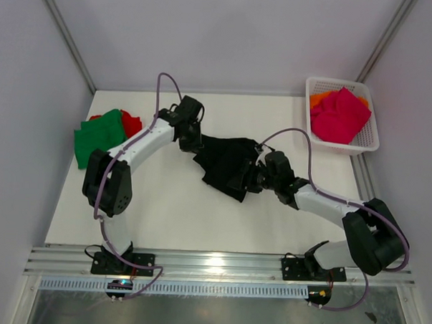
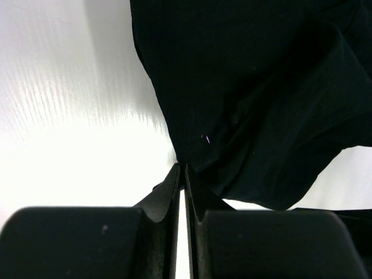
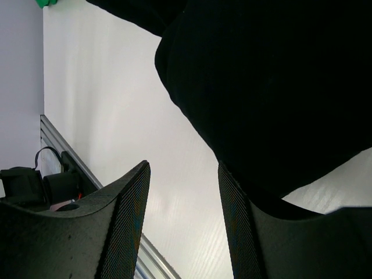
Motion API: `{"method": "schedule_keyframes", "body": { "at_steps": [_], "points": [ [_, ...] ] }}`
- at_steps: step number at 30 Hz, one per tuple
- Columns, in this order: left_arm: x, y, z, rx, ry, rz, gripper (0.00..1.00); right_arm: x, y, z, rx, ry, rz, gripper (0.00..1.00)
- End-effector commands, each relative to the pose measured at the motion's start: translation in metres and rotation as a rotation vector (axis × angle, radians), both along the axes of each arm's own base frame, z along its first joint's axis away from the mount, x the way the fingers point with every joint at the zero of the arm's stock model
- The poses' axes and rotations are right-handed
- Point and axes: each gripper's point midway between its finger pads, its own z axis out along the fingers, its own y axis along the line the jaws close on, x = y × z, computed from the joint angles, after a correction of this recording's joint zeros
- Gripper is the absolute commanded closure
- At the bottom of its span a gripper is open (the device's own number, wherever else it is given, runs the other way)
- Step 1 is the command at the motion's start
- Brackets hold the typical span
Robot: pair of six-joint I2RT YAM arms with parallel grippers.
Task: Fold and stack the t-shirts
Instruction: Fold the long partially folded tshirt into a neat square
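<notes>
Edge of black t-shirt (image 2: 261,87) pinched in left hand (image 2: 181,168); right hand (image 3: 183,170) spread

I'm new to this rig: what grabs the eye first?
A crumpled black t-shirt lies central on the table, the left gripper pinching its edge, the right gripper open beside it. A magenta t-shirt fills the white basket at far right; a green t-shirt sits far left.
</notes>
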Motion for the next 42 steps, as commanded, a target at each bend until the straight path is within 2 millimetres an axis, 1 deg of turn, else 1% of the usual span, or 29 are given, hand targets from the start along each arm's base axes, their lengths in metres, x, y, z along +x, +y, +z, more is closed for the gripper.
{"method": "schedule_keyframes", "body": {
  "at_steps": [1, 6, 11, 16, 18, 21, 23, 24, 25, 26, 28, 29, 30, 31, 32, 33, 34, 35, 36, 37, 38, 40, 41, 42],
  "points": [
    [-0.005, 0.001, 0.005, 0.001, -0.010, -0.026, 0.95, 0.015, 0.018, 0.030, 0.060, -0.091, 0.023, 0.45],
    [-0.010, -0.001, -0.005, -0.010, 0.019, -0.032, 0.95, 0.014, 0.022, 0.026, 0.052, -0.085, 0.026, 0.45],
    [-0.009, -0.007, -0.002, -0.040, 0.017, -0.044, 0.95, 0.018, 0.025, 0.021, 0.041, -0.081, 0.018, 0.45],
    [-0.009, -0.006, -0.001, -0.026, 0.020, -0.052, 0.95, 0.022, 0.034, 0.026, 0.057, -0.095, 0.032, 0.45],
    [-0.010, -0.005, -0.002, -0.020, 0.024, -0.054, 0.95, 0.023, 0.036, 0.025, 0.056, -0.095, 0.037, 0.45],
    [-0.013, -0.004, -0.002, -0.021, 0.029, -0.055, 0.95, 0.028, 0.038, 0.033, 0.053, -0.136, 0.032, 0.45],
    [-0.014, -0.004, -0.002, -0.023, 0.027, -0.056, 0.95, 0.039, 0.033, 0.038, 0.024, -0.189, -0.013, 0.45],
    [-0.014, -0.004, -0.001, -0.024, 0.026, -0.056, 0.95, 0.043, 0.028, 0.037, -0.010, -0.200, -0.028, 0.45],
    [-0.014, -0.003, -0.002, -0.022, 0.026, -0.055, 0.95, 0.058, 0.022, 0.042, -0.062, -0.255, -0.067, 0.45],
    [-0.015, -0.003, -0.002, -0.021, 0.029, -0.055, 0.95, 0.065, 0.019, 0.043, -0.093, -0.273, -0.087, 0.45],
    [-0.015, -0.003, -0.003, -0.019, 0.032, -0.055, 0.95, 0.081, 0.010, 0.035, -0.192, -0.284, -0.125, 0.45],
    [-0.016, -0.002, -0.004, -0.018, 0.035, -0.055, 0.95, 0.093, -0.001, 0.029, -0.256, -0.288, -0.192, 0.45],
    [-0.016, -0.002, -0.002, -0.017, 0.031, -0.054, 0.95, 0.100, -0.003, 0.030, -0.294, -0.280, -0.208, 0.45],
    [-0.016, -0.001, -0.002, -0.015, 0.029, -0.052, 0.95, 0.105, -0.008, 0.013, -0.346, -0.250, -0.222, 0.45],
    [-0.016, 0.001, -0.002, -0.007, 0.025, -0.049, 0.95, 0.111, -0.014, 0.007, -0.386, -0.242, -0.258, 0.45],
    [-0.016, 0.002, 0.000, -0.003, 0.020, -0.050, 0.95, 0.116, -0.014, 0.004, -0.408, -0.231, -0.266, 0.45],
    [-0.017, 0.003, 0.000, 0.002, 0.020, -0.049, 0.95, 0.118, -0.015, -0.009, -0.435, -0.208, -0.272, 0.45],
    [-0.016, 0.005, 0.001, 0.011, 0.016, -0.045, 0.95, 0.120, -0.015, -0.012, -0.441, -0.198, -0.289, 0.45],
    [-0.016, 0.007, 0.003, 0.018, 0.009, -0.049, 0.95, 0.122, -0.021, -0.016, -0.471, -0.182, -0.309, 0.45],
    [-0.017, 0.009, 0.003, 0.025, 0.010, -0.047, 0.95, 0.123, -0.023, -0.025, -0.494, -0.164, -0.317, 0.45],
    [-0.017, 0.010, 0.004, 0.033, 0.006, -0.047, 0.95, 0.124, -0.025, -0.026, -0.505, -0.151, -0.337, 0.45],
    [-0.019, 0.011, 0.007, 0.035, 0.003, -0.053, 0.95, 0.126, -0.036, -0.028, -0.564, -0.126, -0.383, 0.45],
    [-0.017, 0.017, 0.006, 0.064, -0.008, -0.039, 0.95, 0.122, -0.042, -0.033, -0.593, -0.096, -0.400, 0.45],
    [-0.018, 0.018, 0.008, 0.064, -0.010, -0.040, 0.95, 0.126, -0.046, -0.029, -0.610, -0.103, -0.427, 0.45]
  ]
}}
